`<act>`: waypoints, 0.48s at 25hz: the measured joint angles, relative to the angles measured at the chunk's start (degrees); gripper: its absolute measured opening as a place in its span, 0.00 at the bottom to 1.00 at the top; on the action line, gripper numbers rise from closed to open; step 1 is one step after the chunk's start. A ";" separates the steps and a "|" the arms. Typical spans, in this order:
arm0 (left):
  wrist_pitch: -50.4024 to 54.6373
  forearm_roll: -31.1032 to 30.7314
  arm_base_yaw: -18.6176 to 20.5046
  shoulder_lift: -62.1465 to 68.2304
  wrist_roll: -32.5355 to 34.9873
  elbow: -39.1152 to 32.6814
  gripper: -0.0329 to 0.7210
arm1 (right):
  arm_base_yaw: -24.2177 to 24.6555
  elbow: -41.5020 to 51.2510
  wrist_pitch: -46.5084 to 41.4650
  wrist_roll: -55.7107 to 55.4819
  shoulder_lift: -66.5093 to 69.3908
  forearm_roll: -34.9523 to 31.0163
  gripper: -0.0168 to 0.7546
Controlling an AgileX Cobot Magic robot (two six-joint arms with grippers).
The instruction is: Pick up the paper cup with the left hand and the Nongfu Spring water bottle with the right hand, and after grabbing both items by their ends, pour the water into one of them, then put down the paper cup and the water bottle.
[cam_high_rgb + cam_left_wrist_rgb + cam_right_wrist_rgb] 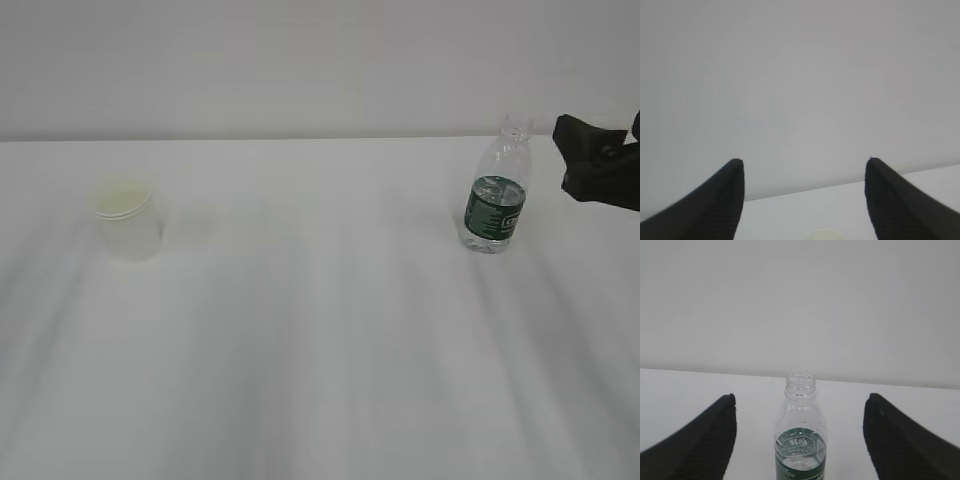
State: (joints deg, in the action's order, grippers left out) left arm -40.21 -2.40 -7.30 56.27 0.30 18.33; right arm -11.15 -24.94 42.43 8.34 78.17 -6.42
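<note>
Well apart: paper cup (128,218), bottle (495,195) (upright)

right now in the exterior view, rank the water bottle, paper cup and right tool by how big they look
1. Nongfu Spring water bottle, tallest of the three.
2. Paper cup, shorter, squat.
Right tool: not ranked; the frame edge cuts it off, so only part shows. That part looks about as large as the cup.
</note>
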 joint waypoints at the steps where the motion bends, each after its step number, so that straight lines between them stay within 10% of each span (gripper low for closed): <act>1: 1.33 0.00 0.00 -1.60 0.00 0.00 0.76 | 0.00 0.00 -1.12 0.00 -1.15 0.00 0.79; 12: 17.24 0.00 0.00 -18.74 0.00 -0.04 0.76 | 0.00 0.20 -15.07 1.94 -16.96 0.00 0.79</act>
State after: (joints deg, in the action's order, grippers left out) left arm -22.98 -2.40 -7.30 37.53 0.30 18.29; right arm -11.15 -24.74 27.37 10.28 61.21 -6.42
